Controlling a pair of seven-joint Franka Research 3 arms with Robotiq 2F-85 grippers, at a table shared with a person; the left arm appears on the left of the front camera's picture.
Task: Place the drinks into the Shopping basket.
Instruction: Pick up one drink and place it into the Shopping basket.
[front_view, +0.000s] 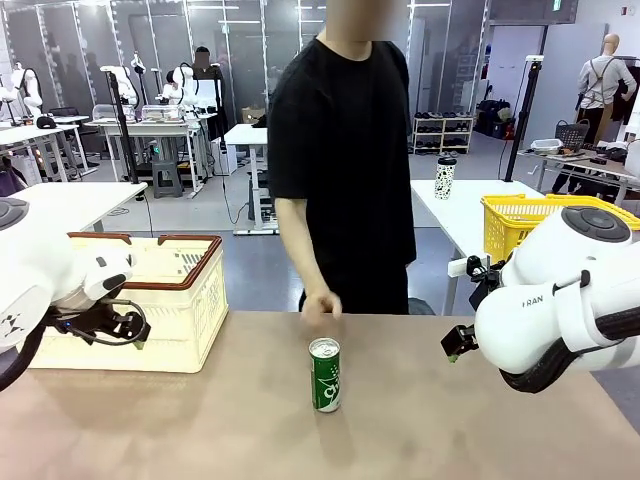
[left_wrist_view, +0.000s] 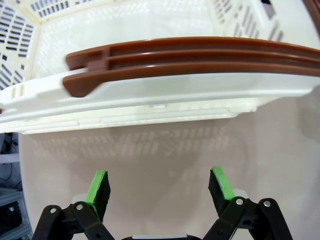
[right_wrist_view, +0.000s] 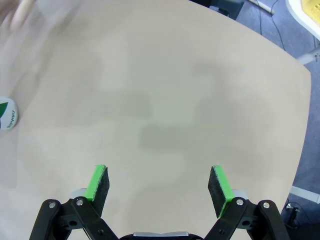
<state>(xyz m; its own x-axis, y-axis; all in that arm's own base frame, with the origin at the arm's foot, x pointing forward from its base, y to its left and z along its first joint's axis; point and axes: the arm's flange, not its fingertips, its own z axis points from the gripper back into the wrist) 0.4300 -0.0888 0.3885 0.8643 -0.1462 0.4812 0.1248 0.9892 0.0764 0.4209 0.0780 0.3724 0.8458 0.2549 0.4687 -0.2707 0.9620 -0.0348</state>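
Standing upright near the middle of the table (front_view: 420, 430), somewhat closer to its far edge than its near one, is a green drink can (front_view: 324, 375) with a silver top and white lettering down its side. The person's hand (front_view: 321, 305) hangs at the far edge just behind the can and does not touch it; in the right wrist view that hand is only a blur in the upper left corner.

The Shopping basket (front_view: 190, 305), cream-white lattice with a dark reddish-brown rim and handles, sits at the table's far left corner, well apart from the can. Its handle lies folded along the rim in the left wrist view.

The left gripper (left_wrist_view: 160, 187) hovers over bare tabletop just beside the basket's near wall, below its rim. Its jaws are spread wide, green pads facing each other with nothing between them.

The right gripper (right_wrist_view: 160, 185) hangs above the table toward its right edge, jaws likewise spread wide and holding nothing. The can's side peeks in at the left edge of the right wrist view, well apart from the fingers.

Beyond the table's far right corner, a yellow mesh basket (front_view: 520, 222) and a black-and-white spotted tumbler (front_view: 444, 177) stand on a neighbouring white table (front_view: 455, 215).
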